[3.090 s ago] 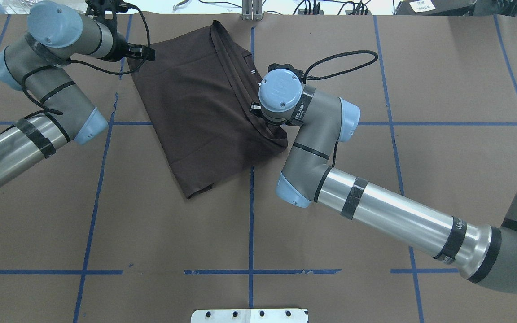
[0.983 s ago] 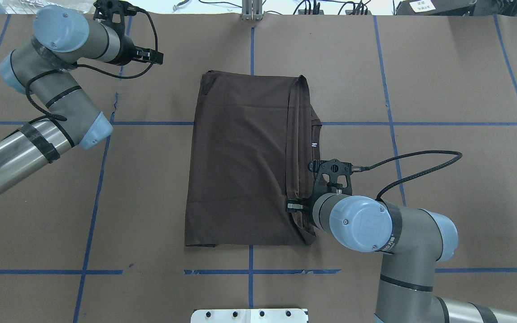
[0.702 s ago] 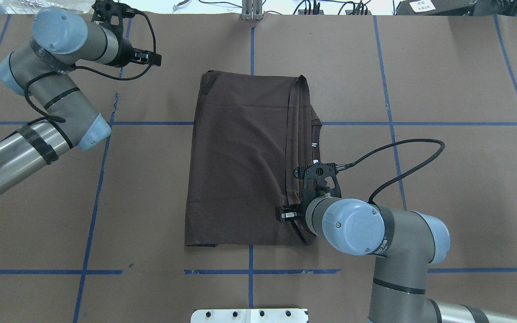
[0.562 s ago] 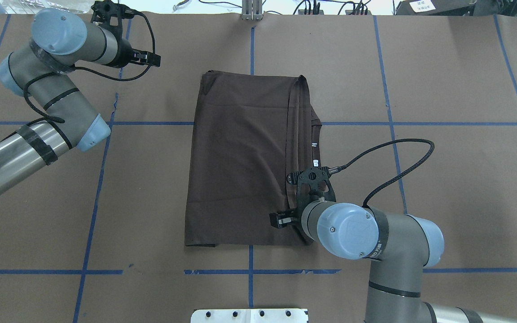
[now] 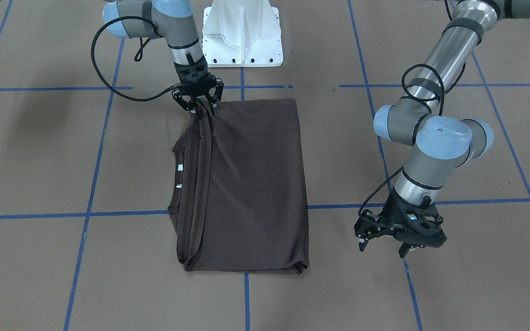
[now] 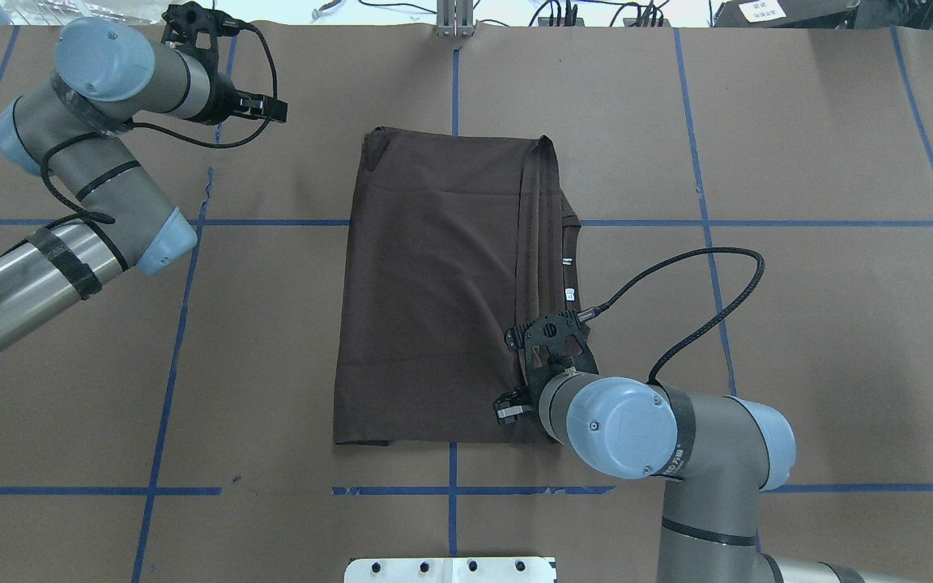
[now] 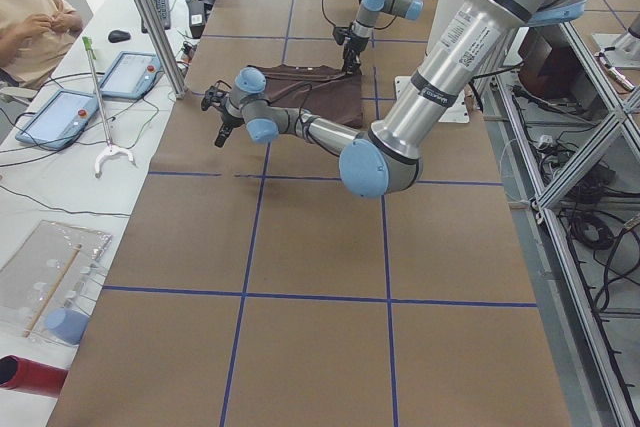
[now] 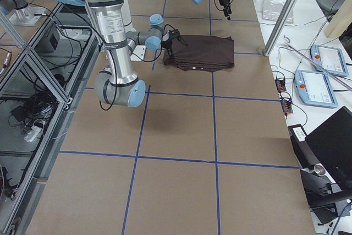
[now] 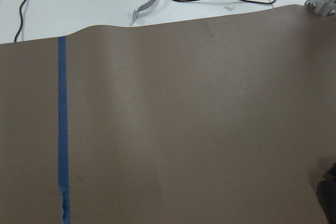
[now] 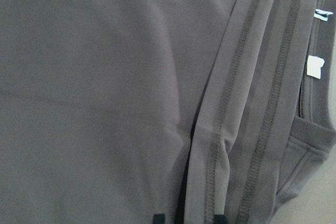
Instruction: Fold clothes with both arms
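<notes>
On the paper-covered table (image 5: 39,161) lies the folded dark brown T-shirt (image 5: 251,184), light and limp, best pinched through its layered edge. The left gripper (image 5: 382,250) hangs spread and empty, well apart. The right gripper (image 5: 199,108) is closing over the near corner, still partly open in the front view; overhead, the wrist hides this. Only the right wrist view resolves the stitched hems (image 10: 252,103).

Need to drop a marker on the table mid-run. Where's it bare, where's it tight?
Barest: the table on the robot's right of the T-shirt, beyond the right arm. Also the strip between the shirt and the left arm. Tight: the shirt's robot-side right corner, where the right gripper is closing, and around the open left gripper.
</notes>
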Motion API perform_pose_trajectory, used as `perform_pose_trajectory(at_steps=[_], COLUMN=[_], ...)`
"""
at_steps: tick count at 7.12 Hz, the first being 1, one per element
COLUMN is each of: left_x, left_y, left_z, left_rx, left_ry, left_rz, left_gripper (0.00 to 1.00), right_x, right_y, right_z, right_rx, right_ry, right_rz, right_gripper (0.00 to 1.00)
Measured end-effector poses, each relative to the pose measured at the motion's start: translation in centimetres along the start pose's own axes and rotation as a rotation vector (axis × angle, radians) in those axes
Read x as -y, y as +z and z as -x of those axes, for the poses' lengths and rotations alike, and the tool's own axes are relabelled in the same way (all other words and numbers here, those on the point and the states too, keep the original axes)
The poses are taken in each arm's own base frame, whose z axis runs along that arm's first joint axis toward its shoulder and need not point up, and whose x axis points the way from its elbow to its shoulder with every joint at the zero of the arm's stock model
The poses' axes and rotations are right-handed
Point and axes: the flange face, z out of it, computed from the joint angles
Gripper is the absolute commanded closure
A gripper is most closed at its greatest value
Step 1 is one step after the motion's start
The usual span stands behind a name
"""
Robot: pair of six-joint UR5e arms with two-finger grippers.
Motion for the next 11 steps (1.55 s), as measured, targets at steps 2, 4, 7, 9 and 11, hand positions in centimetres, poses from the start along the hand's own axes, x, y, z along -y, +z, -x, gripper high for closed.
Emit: perform_pose_trajectory(at_steps=[2, 4, 7, 9, 11], left_x=[-0.1, -0.1, -0.5, -0.7, -0.7], left_y=[0.0, 0.0, 0.2, 0.4, 0.1], left_z=[0.1, 0.1, -0.2, -0.4, -0.9], left_rx=[0.001, 0.0, -0.002, -0.003, -0.011], left_ry=[0.0, 0.0, 0.003, 0.005, 0.008], left_rz=[0.001, 0.001, 0.006, 0.01, 0.008], left_gripper=[0.0, 0.0, 0.0, 0.0, 0.0], right_x=[0.1, 0.1, -2.0, -3.9, -4.0], right_y=[-0.3, -0.4, -1.0, -0.8, -1.3], right_z=[-0.2, -0.7, -4.9, -5.3, -4.5], right_rx=[0.0, -0.007, -0.048, -0.066, -0.045], right_ry=[-0.003, 0.008, 0.091, 0.164, 0.185], right_rz=[-0.004, -0.009, 0.001, -0.004, -0.006], right_gripper=[1.0, 1.0, 1.0, 0.0, 0.0])
